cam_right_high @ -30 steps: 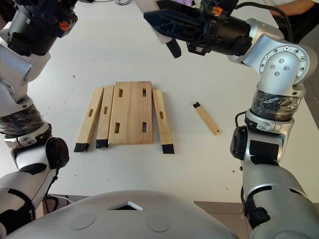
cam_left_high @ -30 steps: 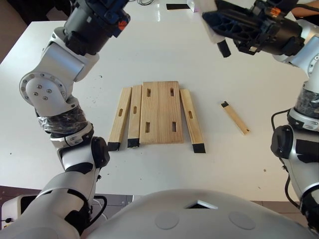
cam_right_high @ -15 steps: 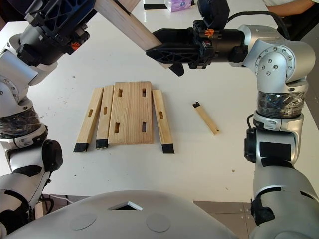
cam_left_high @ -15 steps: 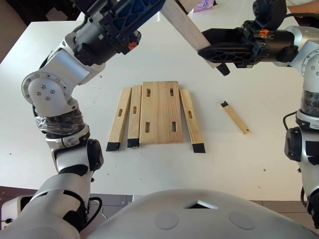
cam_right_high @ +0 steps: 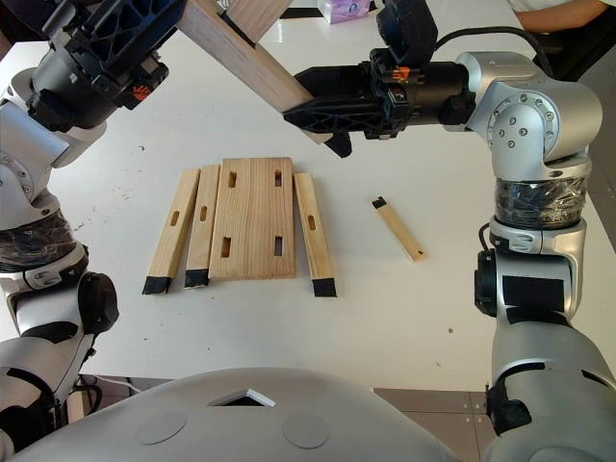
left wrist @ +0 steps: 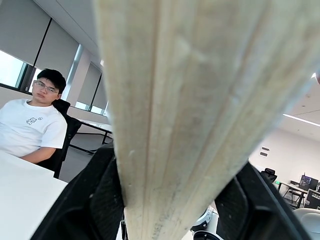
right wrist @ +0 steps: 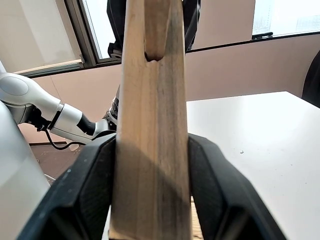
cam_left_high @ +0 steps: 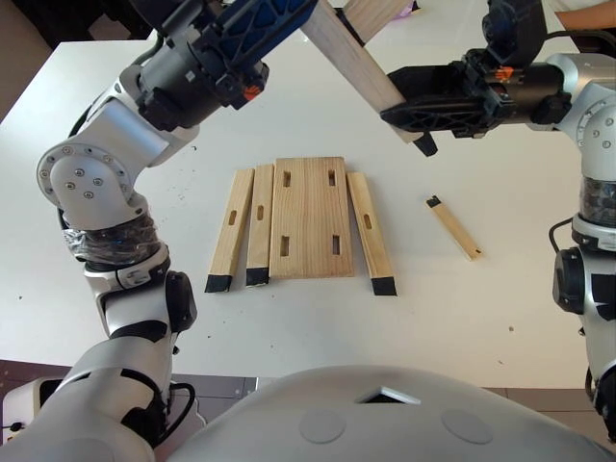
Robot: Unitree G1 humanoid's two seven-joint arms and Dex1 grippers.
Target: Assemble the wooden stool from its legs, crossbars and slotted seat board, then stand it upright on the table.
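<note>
A wooden leg (cam_left_high: 361, 67) hangs slanted in the air over the far part of the table. My left gripper (cam_left_high: 306, 12) is shut on its upper end and my right gripper (cam_left_high: 409, 111) on its lower end. In the right wrist view the leg (right wrist: 152, 150) stands between my black fingers (right wrist: 90, 200), and a second wooden piece (right wrist: 156, 25) sits in its slot. The slotted seat board (cam_left_high: 310, 218) lies flat on the table. Two legs (cam_left_high: 231, 228) (cam_left_high: 260, 229) lie at its left and one leg (cam_left_high: 371, 231) at its right. A thin crossbar (cam_left_high: 452, 227) lies farther right.
The white table (cam_left_high: 500, 318) reaches well past the parts on both sides and toward me. A small pale box (cam_right_high: 337, 10) stands at the far edge, behind the raised leg.
A second ago both grippers were raised. The leg now spans between them, and my right gripper has dropped lower. Over the last half second the leg drifted slightly left.
</note>
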